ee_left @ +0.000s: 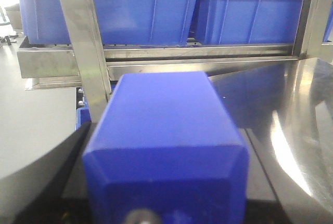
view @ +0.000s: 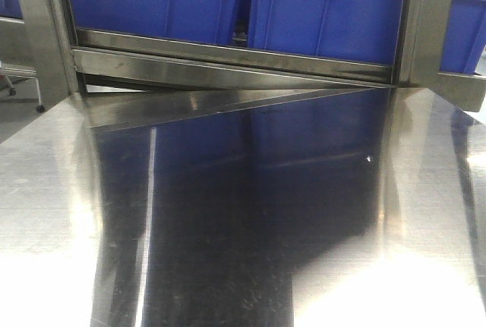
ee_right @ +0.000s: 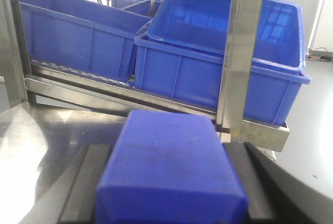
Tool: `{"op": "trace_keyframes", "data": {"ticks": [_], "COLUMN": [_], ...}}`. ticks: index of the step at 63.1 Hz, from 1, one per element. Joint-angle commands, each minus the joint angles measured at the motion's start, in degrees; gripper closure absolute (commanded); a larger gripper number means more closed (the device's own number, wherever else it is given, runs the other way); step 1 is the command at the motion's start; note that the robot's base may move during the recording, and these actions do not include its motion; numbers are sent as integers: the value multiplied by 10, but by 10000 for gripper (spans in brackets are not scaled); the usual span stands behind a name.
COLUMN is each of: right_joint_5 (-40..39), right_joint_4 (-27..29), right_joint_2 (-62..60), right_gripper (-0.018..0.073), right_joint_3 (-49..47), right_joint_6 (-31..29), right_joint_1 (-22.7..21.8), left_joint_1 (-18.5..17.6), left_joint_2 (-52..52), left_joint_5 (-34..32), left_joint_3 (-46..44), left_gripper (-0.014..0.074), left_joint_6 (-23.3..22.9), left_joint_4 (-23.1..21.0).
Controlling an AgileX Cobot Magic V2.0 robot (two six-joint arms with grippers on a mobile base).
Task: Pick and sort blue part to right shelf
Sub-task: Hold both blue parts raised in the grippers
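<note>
In the left wrist view a blue part (ee_left: 161, 115) with sloped shoulders and a small cap nearest the camera fills the space between my left gripper's (ee_left: 164, 146) black fingers (ee_left: 49, 174), which are shut on it. In the right wrist view my right gripper (ee_right: 166, 156) is shut on a second boxy blue part (ee_right: 166, 167), its cap hidden. The right shelf (view: 228, 65), a steel rack with a front rail (ee_right: 104, 96), stands just beyond both parts. Neither gripper shows in the front view.
Large open-top blue bins (view: 326, 16) (ee_right: 218, 73) (ee_left: 130, 11) sit on the rack. Upright steel posts (ee_left: 83, 47) (ee_right: 244, 52) (view: 421, 23) stand in front of them. A shiny steel table (view: 243, 228) runs up to the rack, with floor off its sides.
</note>
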Motion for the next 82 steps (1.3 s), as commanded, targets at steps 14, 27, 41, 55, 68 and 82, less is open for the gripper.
{"op": "trace_keyframes", "data": {"ticks": [14, 27, 41, 55, 68, 82], "right_joint_5": [-50, -50, -50, -50, -50, -50], "right_joint_4": [-10, -10, -10, -10, -10, -10], "right_joint_2": [-2, -2, -2, -1, -1, -1], "right_gripper": [400, 400, 400, 400, 400, 400], "right_joint_3": [-15, -15, -15, -15, -15, -15], "right_joint_6": [-5, -5, -5, -5, -5, -5], "right_joint_1": [0, 0, 0, 0, 0, 0], "left_joint_1": [-1, -1, -1, -1, -1, -1], "left_joint_2": [6, 6, 6, 6, 6, 5], "left_joint_5": [-50, -50, -50, -50, -50, -50], "left_joint_3": [-15, -15, -15, -15, -15, -15], "left_gripper": [346, 346, 346, 346, 346, 346], "left_joint_6": [0, 0, 0, 0, 0, 0], "left_joint_4": [4, 4, 4, 4, 4, 3]}}
